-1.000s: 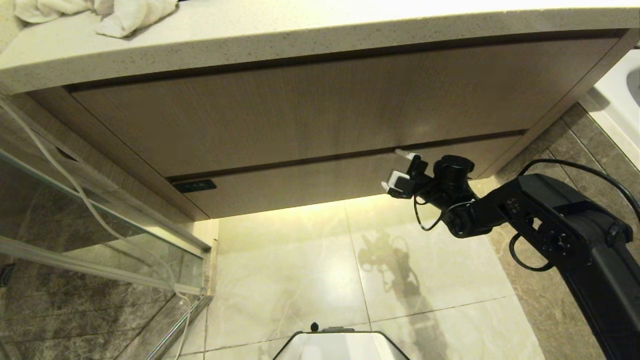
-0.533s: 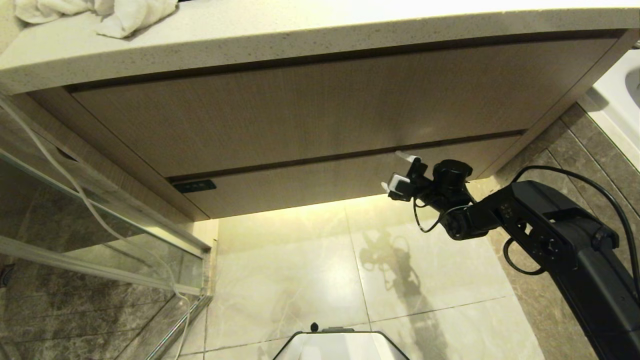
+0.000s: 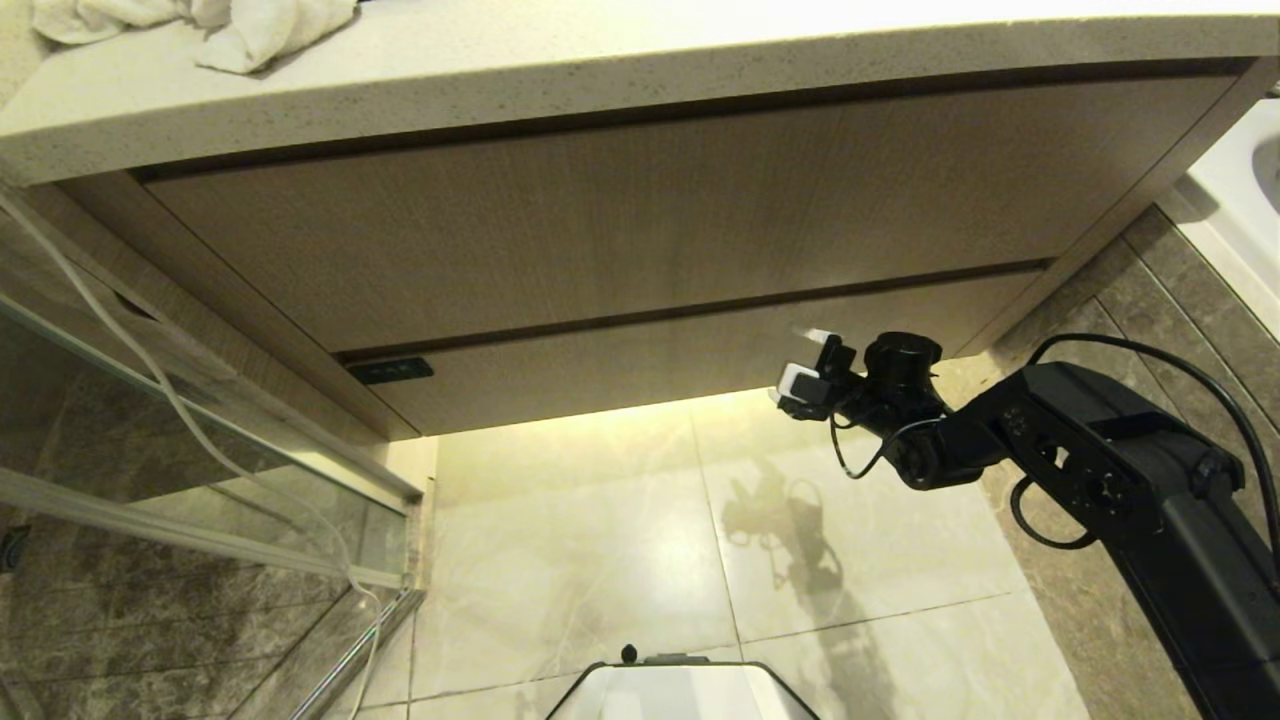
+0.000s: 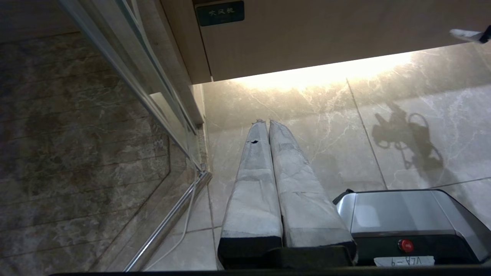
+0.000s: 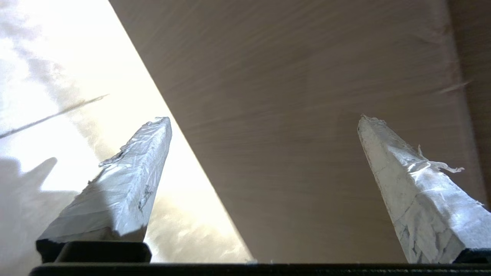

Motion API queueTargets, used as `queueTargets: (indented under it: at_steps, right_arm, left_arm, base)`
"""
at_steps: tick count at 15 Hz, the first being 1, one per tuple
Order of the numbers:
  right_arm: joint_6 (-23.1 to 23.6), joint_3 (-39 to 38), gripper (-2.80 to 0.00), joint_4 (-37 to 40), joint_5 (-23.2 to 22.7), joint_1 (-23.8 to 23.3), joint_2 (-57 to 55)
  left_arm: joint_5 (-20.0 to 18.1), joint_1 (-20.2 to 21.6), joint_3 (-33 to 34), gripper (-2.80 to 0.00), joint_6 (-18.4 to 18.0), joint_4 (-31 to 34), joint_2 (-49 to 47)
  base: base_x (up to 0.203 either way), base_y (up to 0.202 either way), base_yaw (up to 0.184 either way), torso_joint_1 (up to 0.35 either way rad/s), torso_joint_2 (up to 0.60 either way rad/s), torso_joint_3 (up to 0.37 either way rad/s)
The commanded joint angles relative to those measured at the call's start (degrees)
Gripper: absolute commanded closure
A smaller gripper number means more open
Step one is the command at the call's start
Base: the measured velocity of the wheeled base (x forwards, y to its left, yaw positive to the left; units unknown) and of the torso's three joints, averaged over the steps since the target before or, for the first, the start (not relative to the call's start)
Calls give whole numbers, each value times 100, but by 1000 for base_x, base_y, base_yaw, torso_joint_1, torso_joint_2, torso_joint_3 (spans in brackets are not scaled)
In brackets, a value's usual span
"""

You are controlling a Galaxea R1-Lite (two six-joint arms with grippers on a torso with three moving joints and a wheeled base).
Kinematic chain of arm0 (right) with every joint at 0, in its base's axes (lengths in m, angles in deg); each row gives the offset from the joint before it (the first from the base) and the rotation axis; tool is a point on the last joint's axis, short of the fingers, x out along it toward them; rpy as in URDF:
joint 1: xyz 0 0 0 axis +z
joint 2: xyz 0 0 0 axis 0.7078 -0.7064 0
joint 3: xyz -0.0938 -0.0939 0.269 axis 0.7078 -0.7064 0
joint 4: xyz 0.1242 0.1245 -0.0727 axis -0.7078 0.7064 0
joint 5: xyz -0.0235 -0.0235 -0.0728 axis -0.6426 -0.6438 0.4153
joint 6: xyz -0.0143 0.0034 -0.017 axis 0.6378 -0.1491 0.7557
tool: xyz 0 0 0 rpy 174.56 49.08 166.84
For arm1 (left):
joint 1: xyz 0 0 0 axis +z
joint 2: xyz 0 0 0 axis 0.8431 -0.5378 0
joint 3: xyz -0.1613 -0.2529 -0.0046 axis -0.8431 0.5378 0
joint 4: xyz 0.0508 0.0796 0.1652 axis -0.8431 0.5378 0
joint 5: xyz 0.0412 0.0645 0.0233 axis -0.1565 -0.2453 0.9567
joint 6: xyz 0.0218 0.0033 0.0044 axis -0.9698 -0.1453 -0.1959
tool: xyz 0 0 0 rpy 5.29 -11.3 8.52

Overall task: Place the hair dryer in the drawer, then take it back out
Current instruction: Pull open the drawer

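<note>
Below the speckled stone countertop (image 3: 640, 70), the drawer (image 3: 690, 355) sits shut, its narrow wood-grain front flush under the taller panel (image 3: 620, 215), with a small dark plate (image 3: 390, 371) at its left end. At the right end of that drawer front the right gripper (image 3: 808, 360) hovers with its taped fingers (image 5: 130, 180) spread wide and nothing between them. The left gripper (image 4: 264, 126) hangs over the pale floor tiles (image 3: 600, 540) below the drawer, fingers pressed together and empty. The hair dryer is not visible in any view
</note>
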Motion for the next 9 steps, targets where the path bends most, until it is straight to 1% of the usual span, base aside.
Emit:
queueTargets:
  at_steps: [1,5,9]
  right_arm:
    - [38,-130,-280,16,-27,-16,206]
    - [72,-399,-280,10,-81,-9,650]
    - [64,-133,-280,-76,-101,-7,610]
  left_arm:
    - [-1,5,2,0,-2,0,0]
    - [-1,5,0,0,-2,0,0]
    - [-1,5,0,0,-2,0,0]
  base:
    - [0,0,0,0,0,0]
    - [0,0,0,0,0,0]
    - [0,0,0,0,0,0]
